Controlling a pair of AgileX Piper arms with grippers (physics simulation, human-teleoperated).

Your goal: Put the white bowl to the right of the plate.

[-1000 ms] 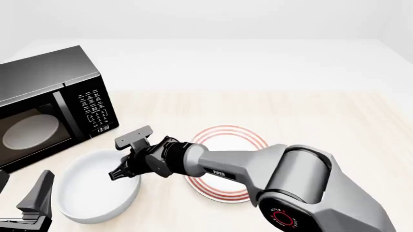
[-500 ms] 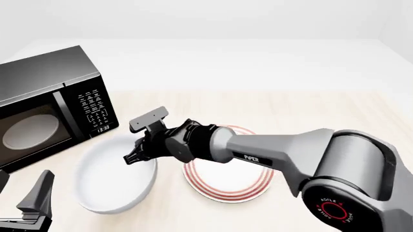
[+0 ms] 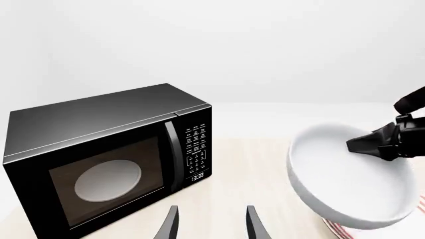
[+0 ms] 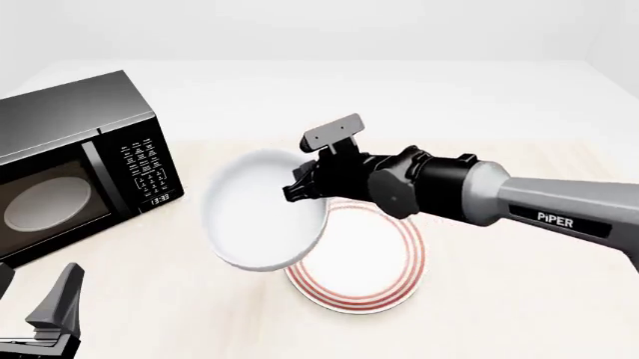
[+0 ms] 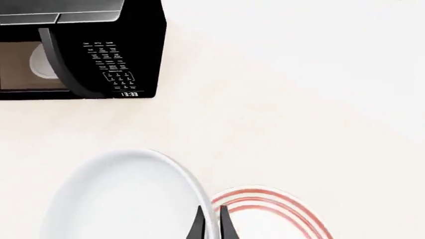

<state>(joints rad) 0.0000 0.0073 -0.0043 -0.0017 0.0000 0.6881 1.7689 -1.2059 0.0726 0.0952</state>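
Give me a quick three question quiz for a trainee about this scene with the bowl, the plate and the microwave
1. True or false: the white bowl rests flat on the table.
2. Which gripper holds the bowl's rim? A. left gripper B. right gripper C. neither
3. Fill in: in the front view, the microwave stands to the ____ of the plate.

Key
1. False: it is lifted and tilted, partly over the plate.
2. B: the right gripper has its fingers pinched on the rim; the left gripper is open, apart from everything.
3. left
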